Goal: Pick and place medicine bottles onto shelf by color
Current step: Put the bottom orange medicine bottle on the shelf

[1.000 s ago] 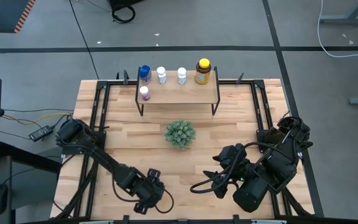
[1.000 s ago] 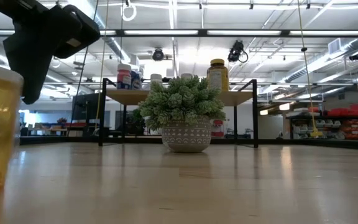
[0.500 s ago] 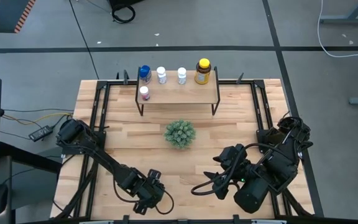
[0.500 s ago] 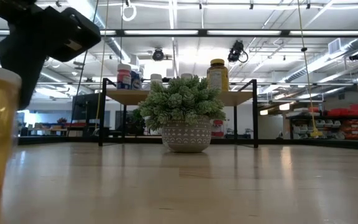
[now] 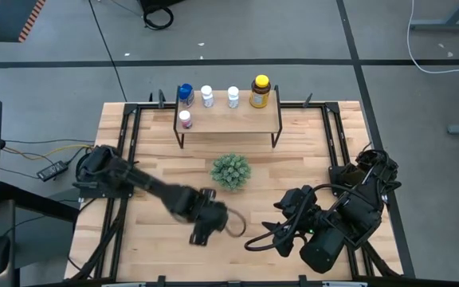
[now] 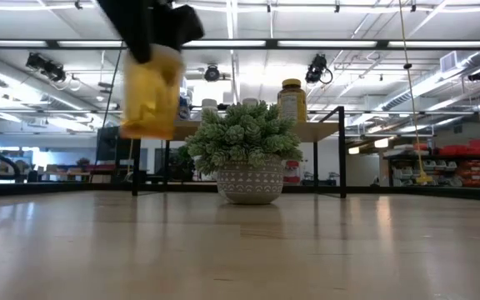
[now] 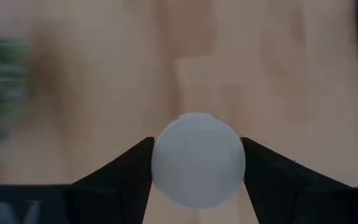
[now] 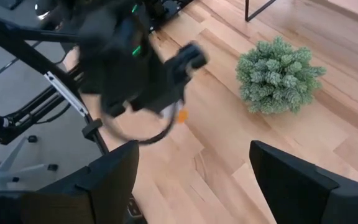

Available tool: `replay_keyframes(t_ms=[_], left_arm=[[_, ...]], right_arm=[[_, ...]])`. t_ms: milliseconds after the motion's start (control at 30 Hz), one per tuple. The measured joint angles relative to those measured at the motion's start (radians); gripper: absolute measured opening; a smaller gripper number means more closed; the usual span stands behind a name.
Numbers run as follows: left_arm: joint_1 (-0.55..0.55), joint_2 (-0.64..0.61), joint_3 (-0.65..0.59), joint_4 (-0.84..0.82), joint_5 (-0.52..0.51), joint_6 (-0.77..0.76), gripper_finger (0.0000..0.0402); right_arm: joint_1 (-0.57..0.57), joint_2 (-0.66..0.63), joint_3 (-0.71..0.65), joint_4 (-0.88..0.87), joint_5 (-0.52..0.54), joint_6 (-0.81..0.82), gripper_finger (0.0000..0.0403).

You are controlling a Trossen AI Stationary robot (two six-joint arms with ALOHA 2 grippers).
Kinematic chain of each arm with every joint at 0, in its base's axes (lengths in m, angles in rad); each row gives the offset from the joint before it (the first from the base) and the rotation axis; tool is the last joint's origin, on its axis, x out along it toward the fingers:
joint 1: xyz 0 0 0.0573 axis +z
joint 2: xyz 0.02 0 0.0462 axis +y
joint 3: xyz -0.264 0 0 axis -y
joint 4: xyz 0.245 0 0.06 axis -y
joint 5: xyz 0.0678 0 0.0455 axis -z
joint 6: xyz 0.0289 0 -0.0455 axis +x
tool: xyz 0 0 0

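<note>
- High view looks straight down on the whole surface (image 5: 293, 159), both arms included.
- Low view sits at surface height, facing level toward the shelf (image 6: 307, 131) and the room behind.
- Left wrist view looks close down on the white end of a held bottle, with wood below.
- Right wrist view faces across the surface; it shares the plant (image 8: 278, 74) with the high and low views.

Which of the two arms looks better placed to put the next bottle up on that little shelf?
The left. Its gripper is shut on an orange bottle, lifted off the table near the plant. The right gripper is open and empty, farther from the shelf.
</note>
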Motion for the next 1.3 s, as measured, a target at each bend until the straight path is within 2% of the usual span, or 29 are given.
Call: replay_keyframes(t_ms=[200,300,500,700,800,1033,1300], left_arm=[[0.156,-0.001,0.174,-0.203,-0.004,0.125,0.0213],[0.23,-0.042,0.216,-0.238,-0.004,0.197,0.0218],[0.403,-0.156,0.218,-0.229,-0.004,0.275,0.0219],[0.591,-0.176,0.218,-0.222,0.001,0.294,0.022],[0.659,-0.176,0.218,-0.221,0.003,0.292,0.0227],[0.761,-0.176,0.217,-0.215,0.005,0.322,0.0217],[0.837,-0.154,0.217,-0.154,0.014,0.369,0.0228]], right_arm=[[0.005,0.0,0.0,0.0,-0.007,0.009,0.0314],[0.008,0.0,0.0,0.0,-0.007,0.009,0.0314],[0.013,0.0,0.0,-0.001,0.001,0.017,0.0314],[0.005,0.0,0.0,-0.004,0.077,0.017,0.0314],[-0.008,0.0,0.0,-0.007,0.081,0.011,0.0314],[-0.063,0.0,0.0,-0.008,0.083,0.0,0.0314],[-0.131,0.0,0.0,-0.008,0.083,-0.036,0.0314]])
